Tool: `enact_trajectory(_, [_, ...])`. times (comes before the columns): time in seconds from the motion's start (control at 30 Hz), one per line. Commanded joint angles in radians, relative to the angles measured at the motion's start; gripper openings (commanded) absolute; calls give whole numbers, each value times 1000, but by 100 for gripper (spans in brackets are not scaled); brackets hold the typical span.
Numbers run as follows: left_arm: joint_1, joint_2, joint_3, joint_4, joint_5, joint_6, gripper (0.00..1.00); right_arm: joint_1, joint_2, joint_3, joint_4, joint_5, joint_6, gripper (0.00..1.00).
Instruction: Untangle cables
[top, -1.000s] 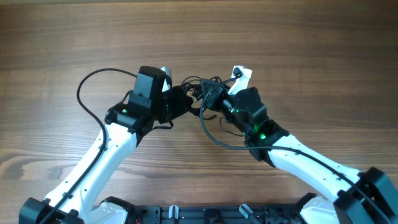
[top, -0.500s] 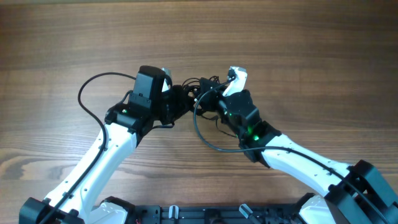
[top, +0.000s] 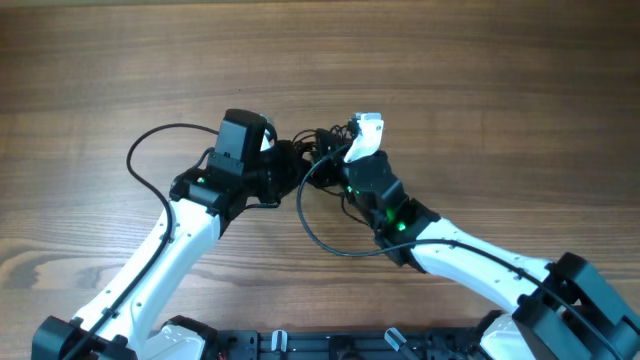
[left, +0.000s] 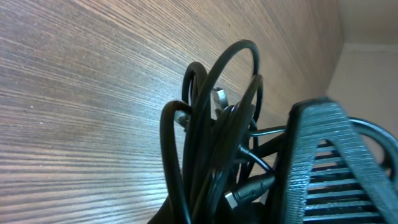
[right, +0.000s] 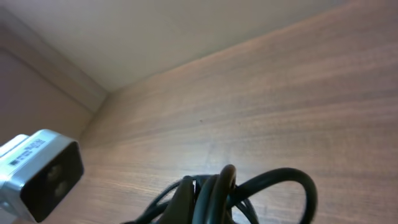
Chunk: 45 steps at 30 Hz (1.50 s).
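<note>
Right gripper (top: 332, 168) swung left, closing on left gripper (top: 288, 165), both clamped on the cables (top: 318, 140) bunched between them over mid surface (top: 480, 80); loop slackens, tangle looks no looser yet

Our white-shelled left arm (top: 165, 240) reaches in from the near-left and our white-shelled right arm (top: 470, 262) from the near-right, both angled inward so their black wrists almost meet. The black two-finger left gripper (top: 287, 166) and the black two-finger right gripper (top: 327, 172) face each other, close together. Each has its jaws clamped tight on the tangle of thin black cables (top: 322, 138).
</note>
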<state>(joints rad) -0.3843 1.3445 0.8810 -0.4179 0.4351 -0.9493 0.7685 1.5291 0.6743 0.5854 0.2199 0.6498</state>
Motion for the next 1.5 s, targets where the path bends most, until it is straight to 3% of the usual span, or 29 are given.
enact_trajectory(0.0, [-5,-15,23,11,101,26,4,13,25,1,5,-15,-113,5])
enact_trajectory(0.17, [-5,-15,23,14,122,64,4,13,25,1,0,-66,-234,5])
enact_trajectory(0.37, [31,-15,23,25,122,67,4,13,25,1,-124,-141,-232,4])
enact_trajectory(0.47, [47,-15,23,42,122,52,4,13,25,1,-112,-289,-231,4])
enact_trajectory(0.6, [47,-15,23,60,97,51,4,13,25,1,-72,-320,-227,5])
enact_trajectory(0.8, [50,-15,23,60,8,10,4,6,23,1,-58,-430,-124,13])
enact_trajectory(1.03, [69,-15,23,115,-2,-32,4,3,23,1,-184,-483,-40,21])
enact_trajectory(1.23, [69,-15,23,112,9,-32,4,-19,17,1,-152,-484,-7,57])
enact_trajectory(1.33, [70,-15,23,112,8,-32,4,-71,-7,1,-178,-500,83,64])
enact_trajectory(1.37, [73,-15,23,112,8,-32,4,-98,-21,1,-183,-546,99,66])
enact_trajectory(1.47, [90,-15,23,112,8,-26,4,-166,-60,1,-187,-682,98,86])
